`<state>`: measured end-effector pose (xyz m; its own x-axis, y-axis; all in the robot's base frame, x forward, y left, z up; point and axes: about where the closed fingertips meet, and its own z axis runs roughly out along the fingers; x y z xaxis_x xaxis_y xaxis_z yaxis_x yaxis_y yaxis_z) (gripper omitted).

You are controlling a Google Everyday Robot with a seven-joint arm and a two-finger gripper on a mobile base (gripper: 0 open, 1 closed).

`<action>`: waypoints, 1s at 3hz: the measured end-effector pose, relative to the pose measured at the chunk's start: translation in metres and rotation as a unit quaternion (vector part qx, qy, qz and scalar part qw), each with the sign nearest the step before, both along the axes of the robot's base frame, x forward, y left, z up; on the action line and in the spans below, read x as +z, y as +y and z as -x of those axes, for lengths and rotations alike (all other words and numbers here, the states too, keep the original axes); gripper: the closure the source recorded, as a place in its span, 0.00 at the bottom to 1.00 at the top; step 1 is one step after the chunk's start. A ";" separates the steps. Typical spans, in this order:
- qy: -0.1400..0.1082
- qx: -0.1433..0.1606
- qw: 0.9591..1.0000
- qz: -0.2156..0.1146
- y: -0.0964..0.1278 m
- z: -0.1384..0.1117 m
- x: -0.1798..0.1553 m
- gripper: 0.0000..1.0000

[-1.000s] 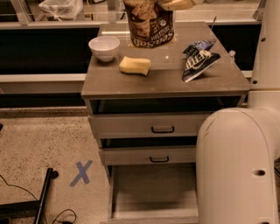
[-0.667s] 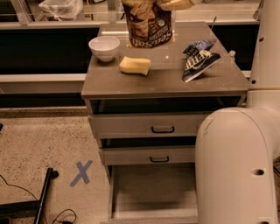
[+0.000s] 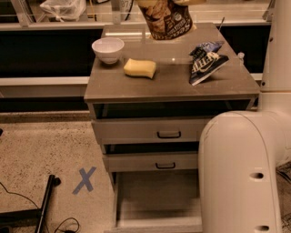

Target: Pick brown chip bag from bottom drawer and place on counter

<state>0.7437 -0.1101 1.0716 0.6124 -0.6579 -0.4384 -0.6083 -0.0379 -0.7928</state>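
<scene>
The brown chip bag [image 3: 166,19] hangs upright over the back of the counter [image 3: 168,88], its top cut off by the upper edge of the view. My gripper [image 3: 185,2] shows only as a pale tip at the bag's top right, shut on the bag. The bottom drawer [image 3: 157,200] is pulled out below, showing its flat grey inside with nothing visible in it. My white arm [image 3: 241,173] covers the drawer's right part.
On the counter are a white bowl [image 3: 107,49], a yellow sponge [image 3: 140,68] and a dark blue bag [image 3: 204,63]. The two upper drawers [image 3: 168,132] are shut. A blue tape X [image 3: 85,179] and a black pole [image 3: 45,207] are on the floor at left.
The brown chip bag has moved a little up and to the right over the counter's back. Everything else is unchanged.
</scene>
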 end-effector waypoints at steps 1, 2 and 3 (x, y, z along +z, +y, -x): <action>-0.040 -0.041 0.997 0.048 -0.027 -0.033 -0.020 1.00; -0.076 -0.048 0.993 0.071 -0.037 -0.056 -0.036 1.00; -0.125 -0.064 0.983 0.119 -0.039 -0.087 -0.048 1.00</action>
<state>0.8310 -0.1489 1.0239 0.5874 -0.8020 -0.1090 -0.4069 -0.1762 -0.8963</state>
